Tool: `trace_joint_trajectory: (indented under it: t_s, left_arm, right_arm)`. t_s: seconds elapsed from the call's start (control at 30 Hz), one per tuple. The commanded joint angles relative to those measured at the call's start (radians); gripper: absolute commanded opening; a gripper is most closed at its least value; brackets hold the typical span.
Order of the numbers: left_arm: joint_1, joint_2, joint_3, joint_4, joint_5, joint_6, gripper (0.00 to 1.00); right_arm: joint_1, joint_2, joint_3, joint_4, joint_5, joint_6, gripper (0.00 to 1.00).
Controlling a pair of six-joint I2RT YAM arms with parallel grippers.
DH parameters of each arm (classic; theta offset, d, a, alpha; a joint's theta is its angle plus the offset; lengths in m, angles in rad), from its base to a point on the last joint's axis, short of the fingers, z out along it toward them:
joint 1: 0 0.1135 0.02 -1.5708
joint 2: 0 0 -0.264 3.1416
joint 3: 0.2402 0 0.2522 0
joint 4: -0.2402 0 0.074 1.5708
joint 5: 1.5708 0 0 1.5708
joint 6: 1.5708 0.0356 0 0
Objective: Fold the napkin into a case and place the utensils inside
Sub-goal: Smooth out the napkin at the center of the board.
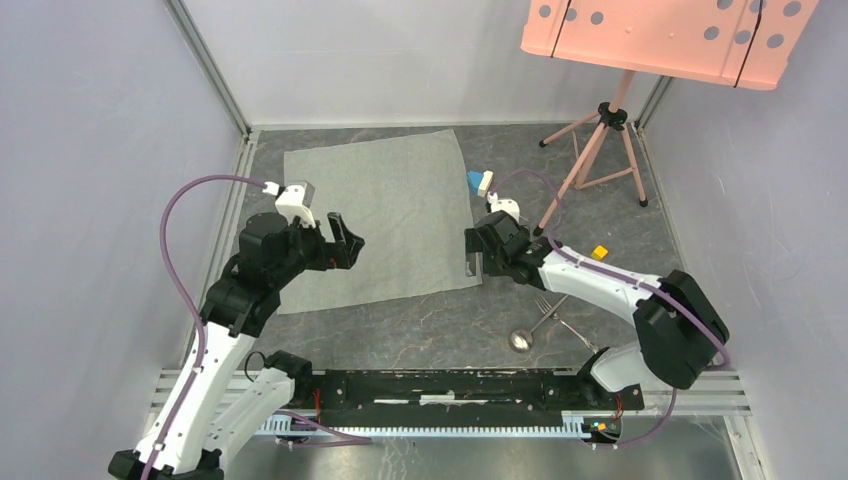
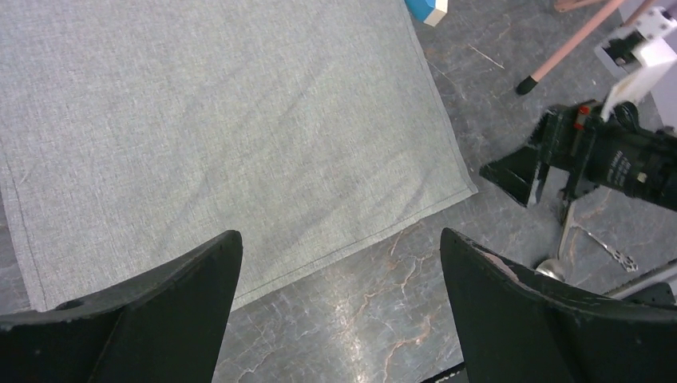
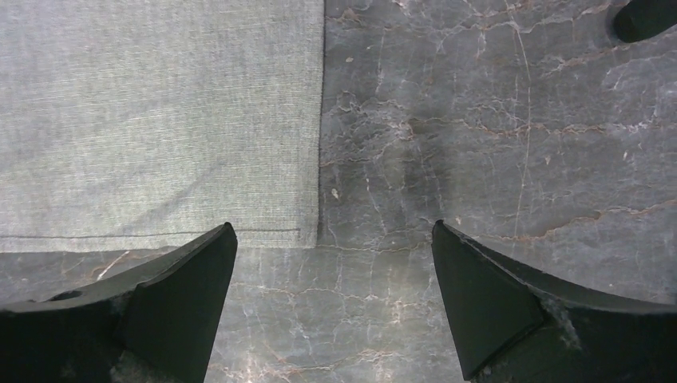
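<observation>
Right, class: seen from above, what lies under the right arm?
A spoon and a fork lie crossed on the table beneath the right arm. The spoon's bowl and the fork's tines show. The arm covers parts of both handles.

light grey napkin [image 1: 378, 213], silver utensils [image 1: 540, 318], dark marbled table [image 1: 440, 330]

Tripod [image 1: 611, 116] right of napkin [image 1: 375, 215]

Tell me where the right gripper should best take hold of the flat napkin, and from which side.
Probably its near right corner: the napkin lies flat, so only edges offer a pinch. That corner sits just below the open right gripper, so come down from above.
</observation>
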Motion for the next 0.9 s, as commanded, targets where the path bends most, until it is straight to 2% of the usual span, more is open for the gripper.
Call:
trace_joint_trajectory:
  t_s: [0.0,0.1,0.2,0.33,0.5,0.87]
  left_arm:
    - [-0.028,-0.026,-0.003,-0.013,-0.027,0.055,1.00]
    - [-0.039,-0.026,-0.005,-0.014,-0.022,0.054,1.00]
    - [-0.054,-0.036,-0.009,-0.017,-0.034,0.055,1.00]
    - [-0.068,-0.045,-0.011,-0.020,-0.047,0.055,1.00]
    - [-0.079,-0.056,-0.014,-0.021,-0.057,0.057,1.00]
    - [-0.084,-0.079,-0.016,-0.023,-0.070,0.052,1.00]
  right_arm:
    - [-0.006,0.083,0.118,-0.075,0.047,-0.034,0.98]
    - [-0.001,0.110,0.132,-0.070,0.002,-0.045,0.98]
    - [-0.001,0.165,0.168,-0.118,-0.012,0.014,0.98]
    - [0.000,0.251,0.216,-0.219,-0.015,0.179,0.89]
    - [0.009,0.273,0.191,-0.191,-0.049,0.291,0.74]
    - [0.064,0.367,0.310,-0.333,0.024,0.363,0.72]
